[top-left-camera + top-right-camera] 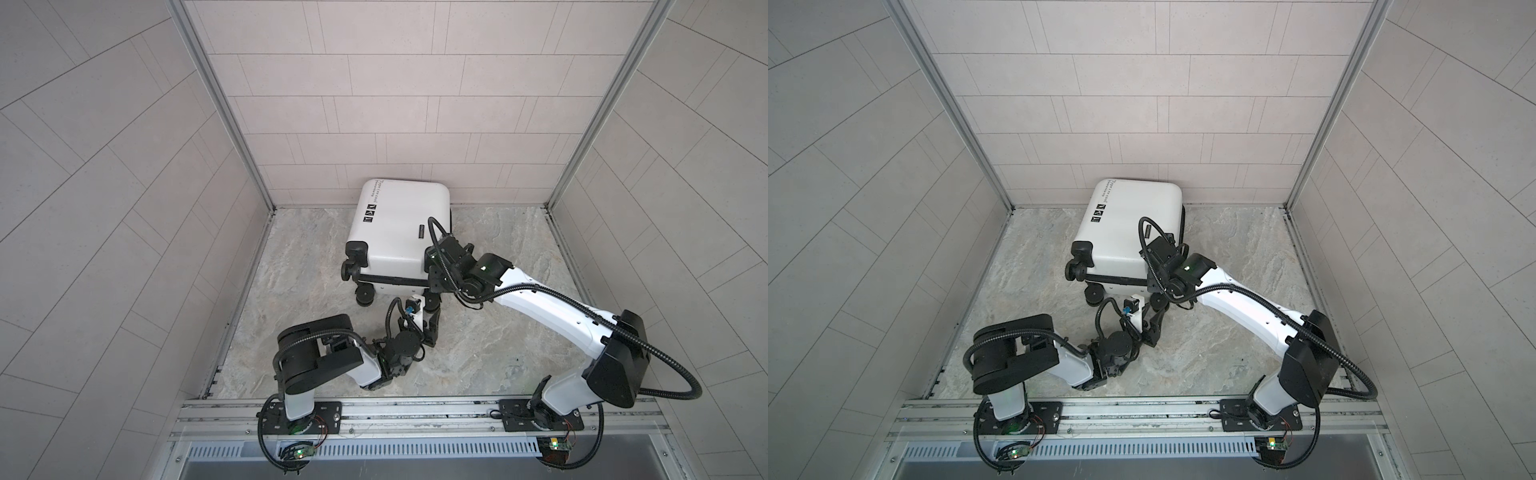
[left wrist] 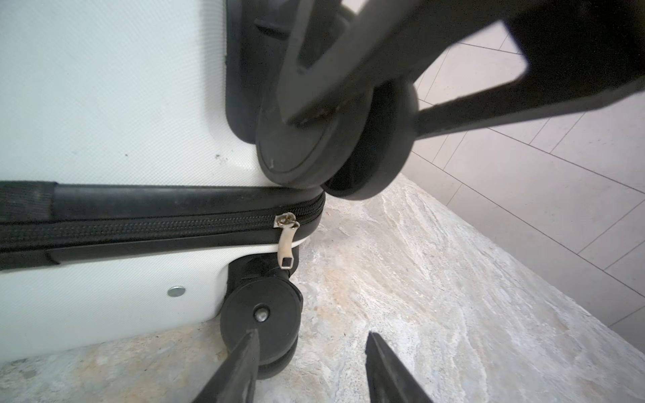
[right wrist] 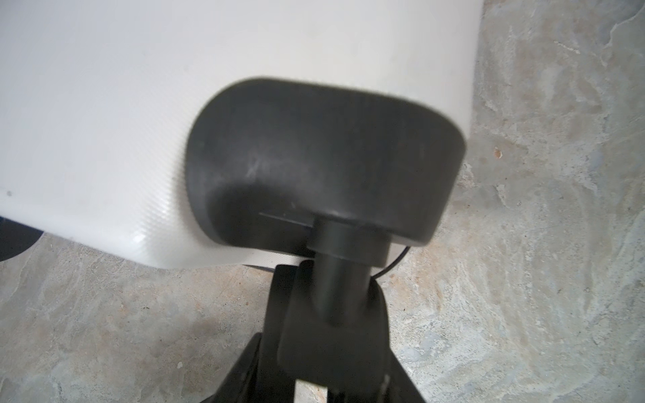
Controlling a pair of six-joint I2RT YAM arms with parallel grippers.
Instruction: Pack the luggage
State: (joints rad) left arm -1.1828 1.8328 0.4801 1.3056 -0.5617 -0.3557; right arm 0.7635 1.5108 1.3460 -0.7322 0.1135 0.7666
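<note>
Crowding the near end of the luggage, both arms are seen over a marble-patterned floor. The floor is enclosed by a tiled back wall and tiled side walls, and a metal rail carries the arm bases along the front. The left gripper is held open, low beside the floor-side wheel. In the left wrist view one fingertip is overlapped with that wheel, and bare floor is shown between the two tips. The right gripper is closed on the upper wheel of the same corner, just below the black corner housing. Its fingers are stretched across that wheel, so the space above the zipper pull is partly blocked. The luggage is laid on its broad side near the middle of the back wall, with its wheeled end turned toward the robot. A closed white hard shell is shown, with a black zipper band zipped along the seam and the pale pull hanging at the corner. Small black text and square icons are printed near one long edge, and two more wheels are fitted at the left corner. Whether the far end touches the back wall cannot be told. Bare floor is seen on both sides of the shell, wider on the right, while the strip in front is taken up by the arms.
</note>
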